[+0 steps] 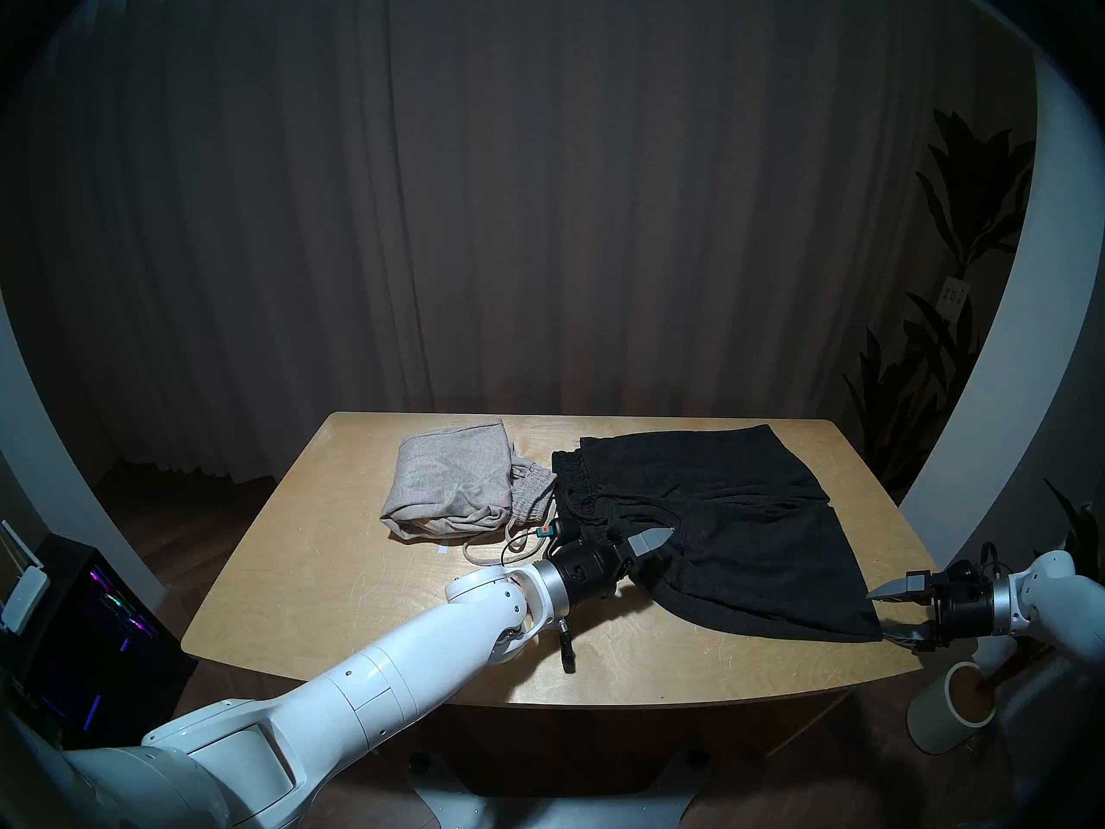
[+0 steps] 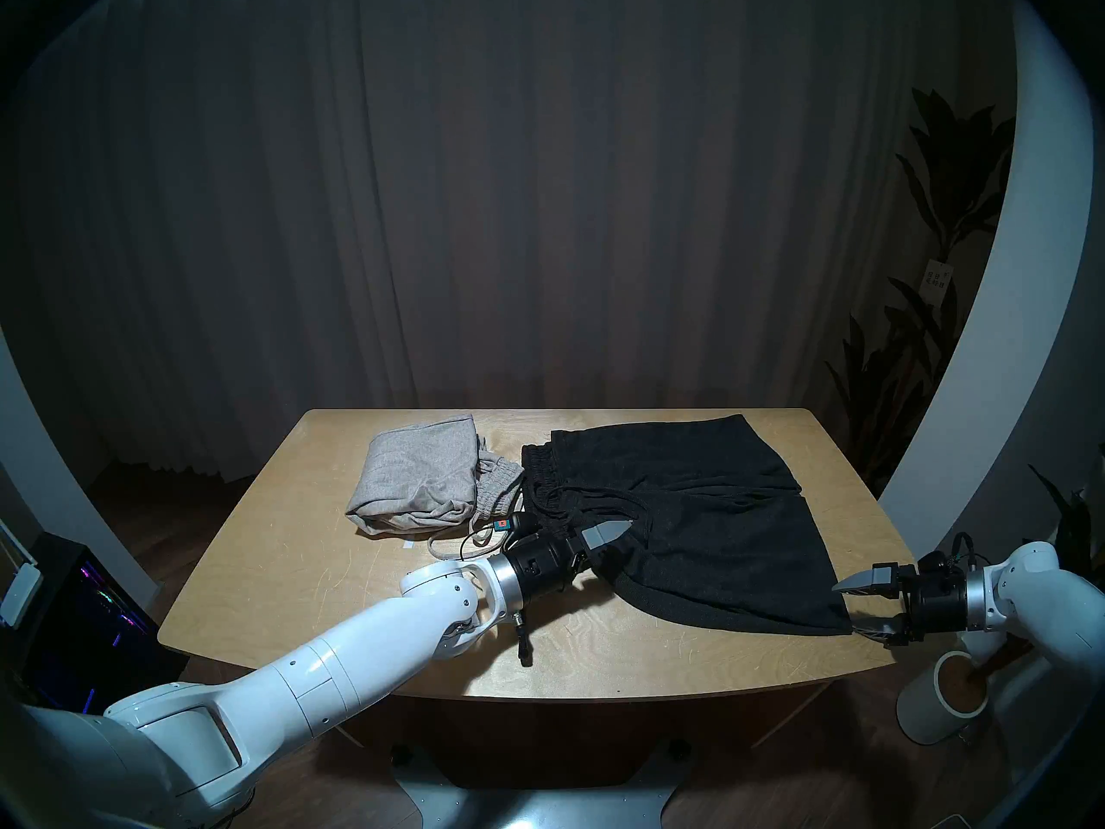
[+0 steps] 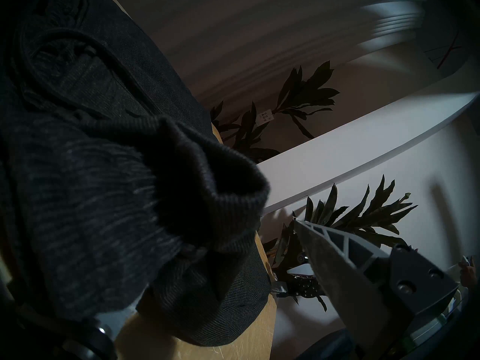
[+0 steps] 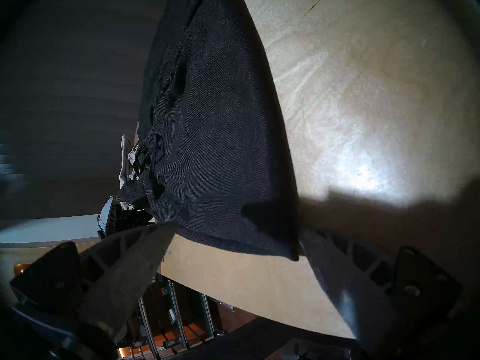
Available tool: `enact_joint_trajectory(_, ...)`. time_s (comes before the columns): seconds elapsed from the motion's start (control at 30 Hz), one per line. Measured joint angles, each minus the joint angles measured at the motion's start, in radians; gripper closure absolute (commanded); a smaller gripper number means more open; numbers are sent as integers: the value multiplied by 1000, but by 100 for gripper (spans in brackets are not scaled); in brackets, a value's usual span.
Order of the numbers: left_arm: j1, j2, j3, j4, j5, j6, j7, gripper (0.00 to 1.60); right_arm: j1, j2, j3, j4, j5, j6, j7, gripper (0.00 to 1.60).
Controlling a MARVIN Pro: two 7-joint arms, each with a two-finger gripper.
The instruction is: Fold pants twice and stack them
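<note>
1. Spread across the right half of the wooden table (image 1: 335, 570) in the head views: the black pants (image 1: 747, 528), gathered waistband toward frame centre, black cord (image 1: 622, 502) looped loose on top.
2. Left of them, upper-centre of the tabletop: the light grey pants (image 1: 454, 487), folded into a compact bundle, waistband end just beside the black waistband, pale cord (image 1: 478, 549) trailing toward the near edge.
3. Reaching in from the lower left to frame centre: the left gripper (image 1: 661, 552), roughly level, at the near-left edge of the black pants.
4. Jaws apart there: upper finger (image 1: 652, 537) clear above the cloth, lower finger hidden beneath a raised fold.
5. In the left wrist view: one grey ribbed finger (image 3: 337, 260) at lower right, free of cloth; a thick ribbed hem (image 3: 233, 195) of black fabric bunched at centre, covering the other side.
6. At the right edge of the head views: the right gripper (image 1: 878, 615), pointing left at the near-right corner of the black pants, beside the table edge.
7. Jaws wide apart here too, one fingertip above and one below that corner; contact not clear.
8. In the right wrist view: fingers (image 4: 135, 250) at both lower corners, the pants corner (image 4: 291, 253) between them, close to the right one.
9. Behind the table: a dark curtain (image 1: 538, 182); at far right a leafy plant (image 1: 968, 211); on the floor at lower right a white cylindrical container (image 1: 951, 714).
</note>
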Motion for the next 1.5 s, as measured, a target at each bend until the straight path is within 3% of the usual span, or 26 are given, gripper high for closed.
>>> enact_joint_trajectory(0.2, -1, 1, 1, 1, 0, 0, -3, 0, 32, -23, -11, -12, 0, 0, -29, 0)
enact_joint_trajectory(0.23, -1, 2, 2, 0, 0, 0, -3, 17, 40, -29, -16, -14, 0, 0, -36, 0)
enact_joint_trajectory(0.3, -1, 2, 2, 1, -1, 0, -5, 25, 49, -34, -21, -17, 0, 0, -42, 0)
enact_joint_trajectory(0.33, -2, 2, 3, 2, -1, 1, -6, 63, 52, -36, -22, -18, 0, 0, -44, 0)
enact_joint_trajectory(0.37, -2, 2, 3, 3, -1, 1, -8, 63, 58, -41, -26, -20, 0, 0, -49, 0)
enact_joint_trajectory(0.4, -2, 2, 3, 3, -1, 1, -9, 89, 60, -42, -27, -20, 1, 0, -50, 18)
enact_joint_trajectory(0.43, -2, 3, 4, 2, -1, 1, -9, 89, 67, -47, -32, -23, 1, 0, -55, 18)
enact_joint_trajectory(0.47, -2, 3, 4, 2, -1, 1, -9, 102, 69, -47, -33, -23, 1, 0, -56, 34)
enact_joint_trajectory(0.5, -3, 5, 5, 1, -1, 1, -9, 111, 77, -53, -39, -24, 0, 0, -64, 80)
enact_joint_trajectory(0.63, -4, 6, 7, 1, -1, 1, -9, 104, 87, -67, -57, -21, -7, 0, -82, 91)
enact_joint_trajectory(0.67, -4, 6, 8, 1, -1, 1, -9, 107, 89, -71, -63, -19, -9, 0, -87, 108)
enact_joint_trajectory(0.7, -5, 6, 9, 1, -1, 2, -8, 114, 93, -76, -68, -16, -11, 0, -93, 142)
enact_joint_trajectory(0.73, -5, 6, 9, 1, -1, 2, -8, 119, 98, -77, -69, -15, -12, 0, -96, 160)
enact_joint_trajectory(0.77, -6, 6, 9, 1, -1, 2, -8, 119, 101, -78, -70, -14, -12, 0, -98, 160)
enact_joint_trajectory(0.83, -7, 7, 11, 0, -1, 2, -6, 160, 110, -80, -73, -11, -13, 1, -105, 160)
enact_joint_trajectory(1.23, -10, 7, 13, -4, -11, 10, 12, 160, 151, -96, -86, 4, -7, 1, -130, 160)
enact_joint_trajectory(1.5, -23, 7, 10, -3, -50, 51, 41, 160, 180, -96, -77, 13, 12, 1, -131, 160)
